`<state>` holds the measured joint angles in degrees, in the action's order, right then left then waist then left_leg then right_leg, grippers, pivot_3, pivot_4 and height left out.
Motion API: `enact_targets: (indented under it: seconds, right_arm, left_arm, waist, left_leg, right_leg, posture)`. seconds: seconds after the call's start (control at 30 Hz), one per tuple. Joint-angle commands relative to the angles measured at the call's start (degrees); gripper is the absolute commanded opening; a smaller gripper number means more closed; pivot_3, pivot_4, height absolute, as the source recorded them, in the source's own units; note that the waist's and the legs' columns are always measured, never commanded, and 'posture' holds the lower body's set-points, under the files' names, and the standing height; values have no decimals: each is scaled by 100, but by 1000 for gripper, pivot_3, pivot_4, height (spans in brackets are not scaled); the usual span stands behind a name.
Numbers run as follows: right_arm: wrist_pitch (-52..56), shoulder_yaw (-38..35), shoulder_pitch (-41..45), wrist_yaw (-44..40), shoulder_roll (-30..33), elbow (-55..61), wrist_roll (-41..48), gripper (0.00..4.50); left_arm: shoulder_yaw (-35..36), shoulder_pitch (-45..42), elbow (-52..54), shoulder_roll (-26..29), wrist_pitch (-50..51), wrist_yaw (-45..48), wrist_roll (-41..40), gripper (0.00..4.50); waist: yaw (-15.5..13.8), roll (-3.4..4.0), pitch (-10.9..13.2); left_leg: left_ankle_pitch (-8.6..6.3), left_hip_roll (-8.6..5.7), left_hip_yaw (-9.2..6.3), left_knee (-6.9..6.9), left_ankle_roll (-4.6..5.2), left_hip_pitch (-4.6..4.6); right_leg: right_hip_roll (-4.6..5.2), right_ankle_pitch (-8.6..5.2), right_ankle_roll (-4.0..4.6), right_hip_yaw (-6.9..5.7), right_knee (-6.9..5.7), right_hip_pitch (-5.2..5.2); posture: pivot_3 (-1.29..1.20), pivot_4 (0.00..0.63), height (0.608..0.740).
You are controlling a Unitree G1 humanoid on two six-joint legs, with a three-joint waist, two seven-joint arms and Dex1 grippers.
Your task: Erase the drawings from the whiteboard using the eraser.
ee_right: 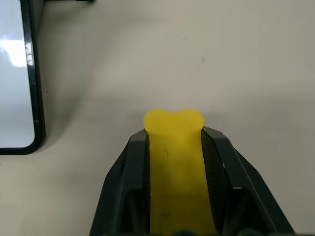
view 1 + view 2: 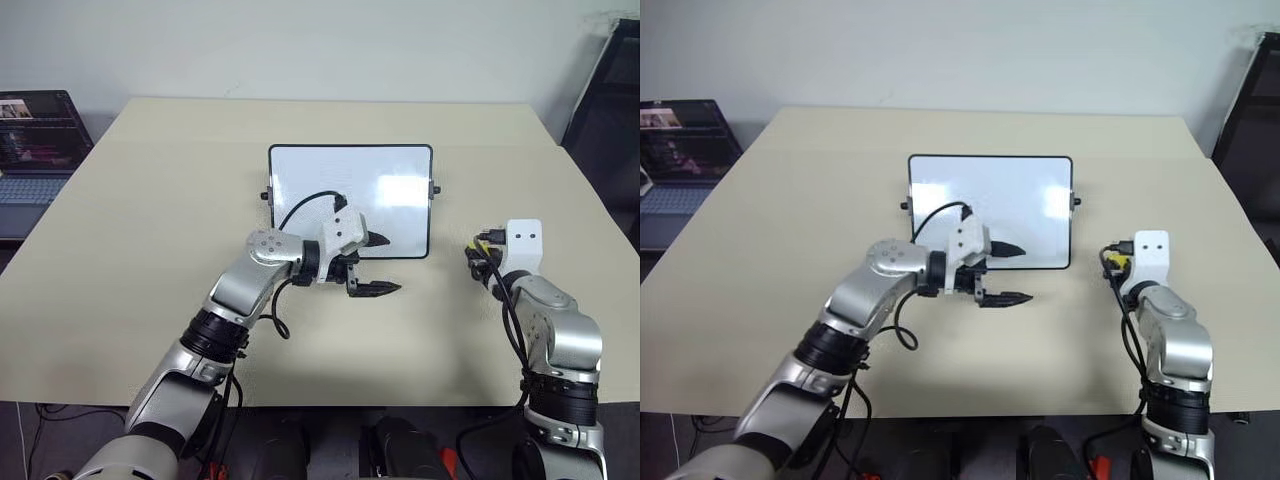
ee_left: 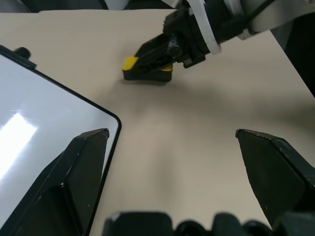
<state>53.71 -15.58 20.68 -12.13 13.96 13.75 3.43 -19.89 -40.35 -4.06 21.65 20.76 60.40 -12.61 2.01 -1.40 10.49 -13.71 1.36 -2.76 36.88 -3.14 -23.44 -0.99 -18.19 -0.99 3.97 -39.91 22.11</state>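
Two black fingers of our right hand pinch the yellow eraser low over the table, right of the whiteboard, while our left hand gapes wide at its near edge.

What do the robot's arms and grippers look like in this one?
Both arms are silver-grey metal with black joint rings and loose black cables looping to the wrists. Each wrist carries a white block. The left gripper has two pointed black fingers; the right gripper has black fingers too.
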Motion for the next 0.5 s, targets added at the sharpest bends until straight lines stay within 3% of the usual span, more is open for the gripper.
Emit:
enact_targets:
  seconds: [0.03, 0.23, 0.27, 0.5]
  right_arm:
    - [-163, -64, 0, 101, 103, 38, 68, 2195]
    - [-347, -171, -30, 209, 101, -107, 172, 4315]
    - [-390, -182, -34, 215, 112, -125, 188, 4485]
    - [-601, -99, -294, 118, 189, 1009, 435, 4485]
  left_arm:
    - [23, -90, 109, -66, -121, 74, 2, 4500]
    - [39, -166, -17, -200, -192, 25, 81, 4500]
    - [42, -172, -28, -223, -201, 18, 88, 4500]
    - [418, 264, 337, 86, -79, -127, -42, 4500]
  waist:
    - [0, 0, 0]
    - [-1, 0, 0]
    - [0, 0, 0]
    - [33, 2, -1]
  left_leg:
    - [0, 0, -1, 0, 0, 0]
    - [0, 0, 0, 1, 0, 0]
    - [0, 0, 1, 1, 0, 0]
    - [0, 4, -3, 0, 0, 0]
  right_leg:
    - [0, 0, 0, 0, -1, 0]
    - [-1, 0, 0, 0, -1, 0]
    - [-1, 0, 0, 1, -1, 0]
    - [-1, 0, 0, 3, -4, 1]
  posture:
    - [0, 150, 740]
    - [0, 150, 740]
    - [0, 150, 740]
    - [0, 150, 740]
